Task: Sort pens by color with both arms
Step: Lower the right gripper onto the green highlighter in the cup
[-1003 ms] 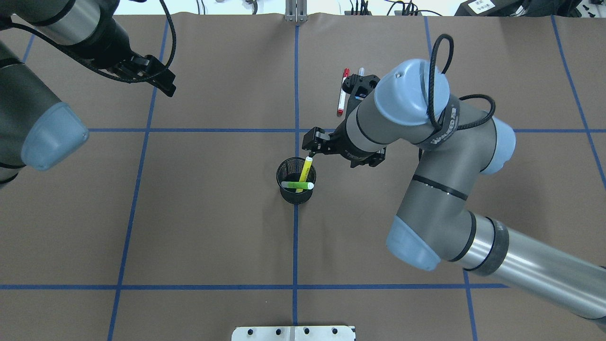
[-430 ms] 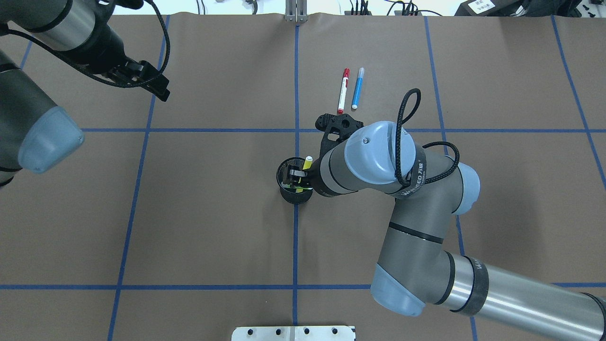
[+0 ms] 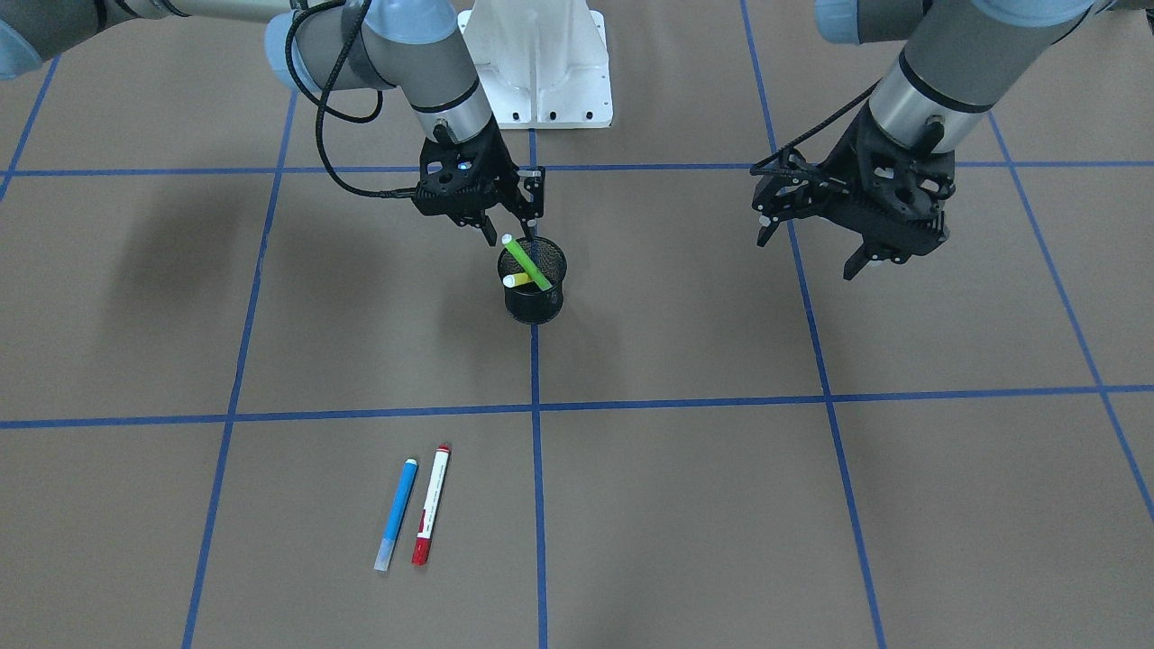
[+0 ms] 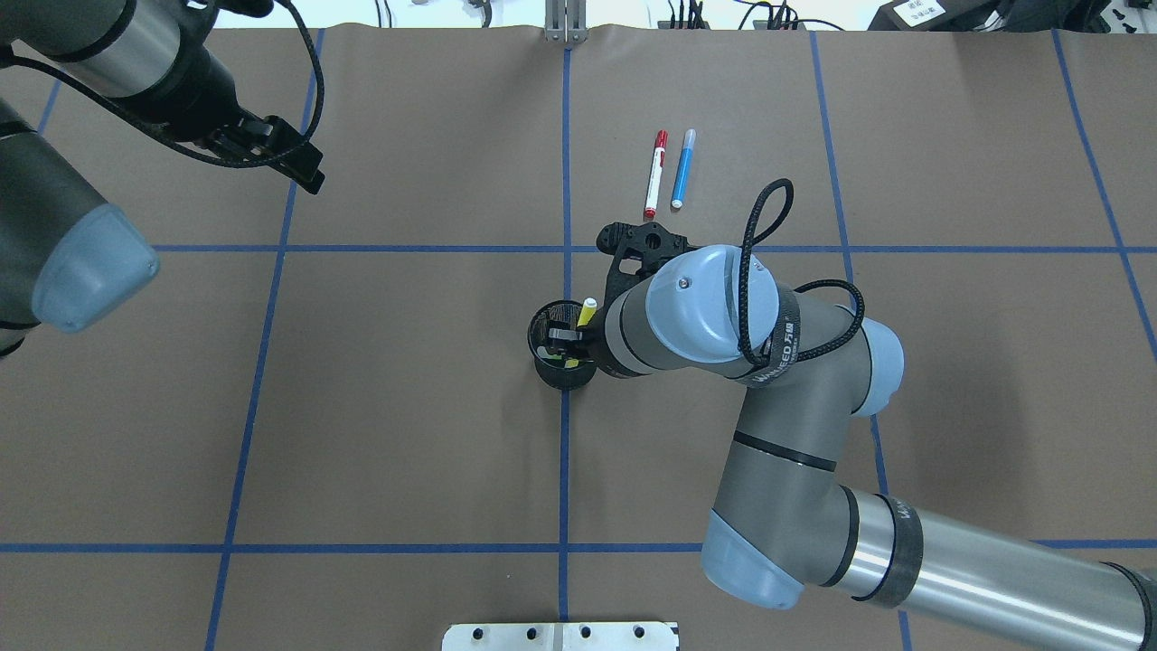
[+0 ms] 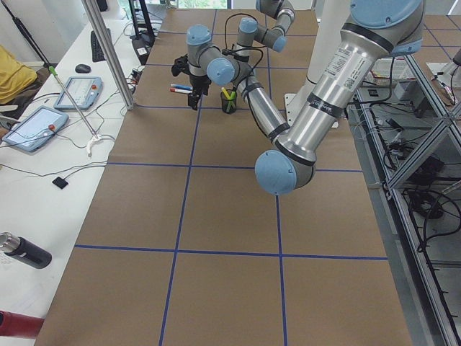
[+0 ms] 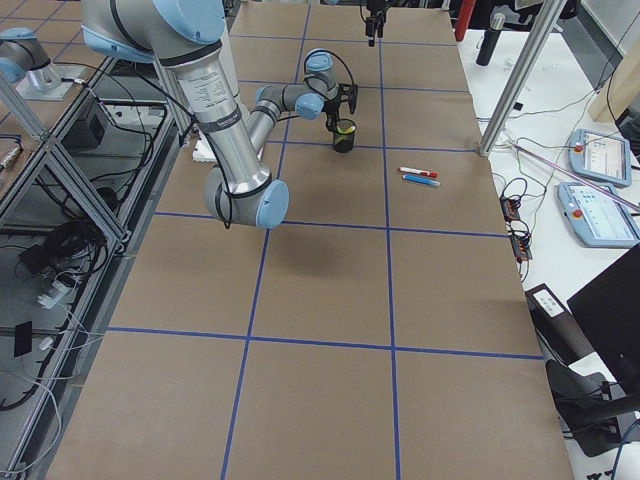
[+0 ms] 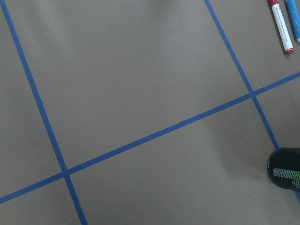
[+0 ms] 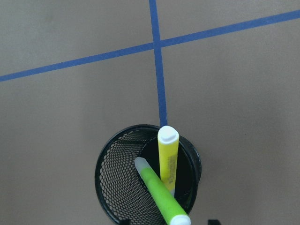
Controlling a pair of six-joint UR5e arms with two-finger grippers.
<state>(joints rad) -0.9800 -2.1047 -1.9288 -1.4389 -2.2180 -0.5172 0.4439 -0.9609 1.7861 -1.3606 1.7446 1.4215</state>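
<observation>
A lime green pen (image 3: 527, 263) and a yellow pen (image 3: 516, 280) lean inside a black mesh cup (image 3: 534, 302) at the table's centre. My right gripper (image 3: 510, 225) hovers just over the cup, half open and closing. In the right wrist view its fingertips (image 8: 213, 222) stand either side of the green pen's (image 8: 157, 187) upper end without touching it, and the yellow pen (image 8: 168, 159) stands behind. A red-capped white pen (image 4: 654, 174) and a blue pen (image 4: 683, 169) lie side by side on the far table. My left gripper (image 3: 809, 251) is open and empty, far off to my left.
The brown table cover is marked by a blue tape grid (image 4: 565, 452). The white base pedestal (image 3: 541, 63) stands at the near edge. My right forearm (image 4: 705, 312) lies over the table just right of the cup (image 4: 549, 363).
My right gripper has moved from beside the yellow pen's tip to right over the cup, uncovering the red and blue pens. The left arm shifted slightly.
</observation>
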